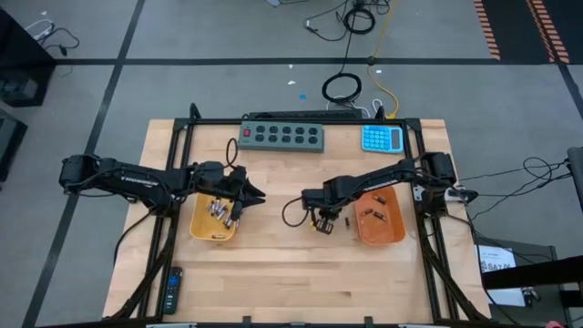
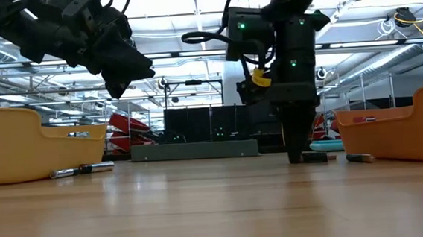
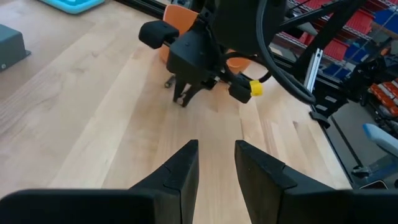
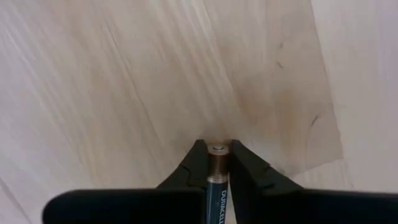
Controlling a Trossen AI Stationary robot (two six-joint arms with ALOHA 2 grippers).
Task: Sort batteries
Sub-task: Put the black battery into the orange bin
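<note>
My right gripper (image 1: 321, 223) stands near the table's middle, pointing down, its tips at the tabletop (image 2: 296, 154), shut on a thin dark battery (image 4: 217, 180) with a copper-coloured end. My left gripper (image 1: 250, 194) hovers open above the right rim of the yellow tray (image 1: 196, 228), raised well off the table (image 2: 122, 72); its fingers (image 3: 186, 165) hold nothing. Several batteries (image 1: 219, 211) lie in the yellow tray. A few thin dark ones (image 1: 369, 215) lie in the orange tray (image 1: 398, 228), right of my right gripper. My right gripper pinches the dark battery between its two fingers, which come from above and point down. The battery lies across the fingers, about flat, its copper end (image 4: 217, 155) level with the fingertips and facing sideways. Whether that end touches the wood, I cannot tell.
A grey power strip (image 1: 282, 136) and a blue calculator (image 1: 382, 138) sit along the far edge, a black remote (image 1: 172, 290) at the near left corner. Loose batteries lie on the wood beside the yellow tray (image 2: 81, 170) and the orange tray (image 2: 360, 157). Bare wood lies toward the near edge.
</note>
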